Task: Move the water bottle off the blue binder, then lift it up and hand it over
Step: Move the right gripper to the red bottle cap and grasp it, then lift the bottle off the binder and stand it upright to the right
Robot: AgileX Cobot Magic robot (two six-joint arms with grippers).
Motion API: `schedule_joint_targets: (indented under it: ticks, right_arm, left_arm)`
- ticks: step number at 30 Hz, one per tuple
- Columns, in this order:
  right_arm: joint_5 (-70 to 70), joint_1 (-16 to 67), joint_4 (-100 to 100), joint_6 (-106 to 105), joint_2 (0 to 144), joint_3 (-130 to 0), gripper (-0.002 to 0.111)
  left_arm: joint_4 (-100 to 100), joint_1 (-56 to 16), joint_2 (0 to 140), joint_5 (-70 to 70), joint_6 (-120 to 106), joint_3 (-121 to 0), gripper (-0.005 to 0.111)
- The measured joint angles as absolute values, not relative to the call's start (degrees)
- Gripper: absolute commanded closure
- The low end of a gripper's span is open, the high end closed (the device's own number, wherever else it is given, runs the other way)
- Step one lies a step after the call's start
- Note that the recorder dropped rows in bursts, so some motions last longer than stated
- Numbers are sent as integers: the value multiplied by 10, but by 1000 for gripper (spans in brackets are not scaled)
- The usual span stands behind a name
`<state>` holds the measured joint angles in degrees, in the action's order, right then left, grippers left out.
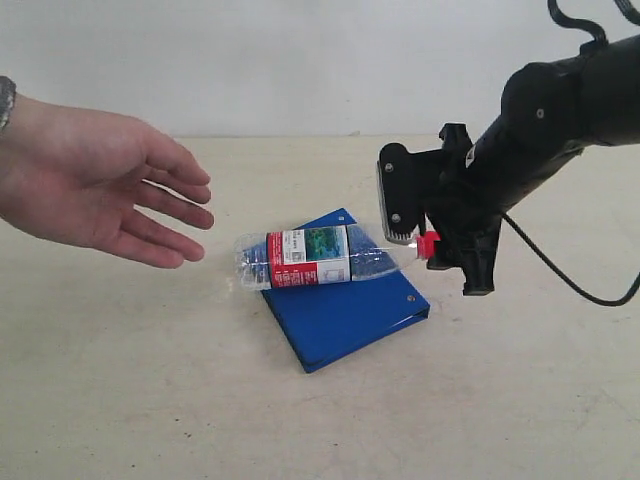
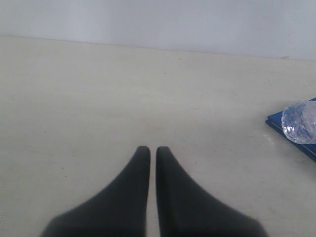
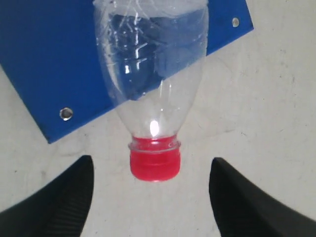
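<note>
The water bottle (image 1: 310,258) lies on its side across the blue binder (image 1: 345,305), its red cap (image 1: 428,244) pointing right past the binder's edge. My right gripper (image 1: 425,232) stands open at that cap; in the right wrist view the cap (image 3: 154,164) sits just ahead of the gap between the two fingertips (image 3: 151,165), touching neither. The bottle (image 3: 150,64) overlaps the binder (image 3: 54,59) there. My left gripper (image 2: 153,149) is shut on nothing, well above bare table. The bottle's base (image 2: 299,121) and a binder corner (image 2: 276,122) show at that view's edge.
A person's open hand (image 1: 95,190) reaches in from the left, palm up, a little left of and above the bottle's base. The beige table (image 1: 150,400) spreads round the binder. A black cable (image 1: 570,280) trails from the right arm.
</note>
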<state>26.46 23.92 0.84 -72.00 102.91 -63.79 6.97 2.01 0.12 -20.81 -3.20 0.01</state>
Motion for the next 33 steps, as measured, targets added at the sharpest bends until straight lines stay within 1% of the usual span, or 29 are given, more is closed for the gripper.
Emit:
schedule_joint_targets:
  ticks: [11,12,16,21,23,25,33]
  right_arm:
    - [194,239,7,-720,1082,-638,49]
    - [191,239,7,-720,1084,-638,52]
    - [187,239,7,-720,1087,-638,73]
    - [187,239,7,-710,1087,-638,86]
    - [187,239,7,-702,1087,-638,96]
    - [187,239,7,-690,1087,-638,108]
    - [187,239,0,-648,1087,-638,108]
  left_arm:
    - [70,20,1,-208,-32,0,102]
    - [70,20,1,-208,-32,0,102]
    - [70,20,1,-208,-32,0,102]
    - [70,20,1,-208,-32,0,102]
    - [70,20,1,-208,-32,0,102]
    - [70,20,1,-208,-32,0,102]
    - [70,20,1,-208,-32,0,102]
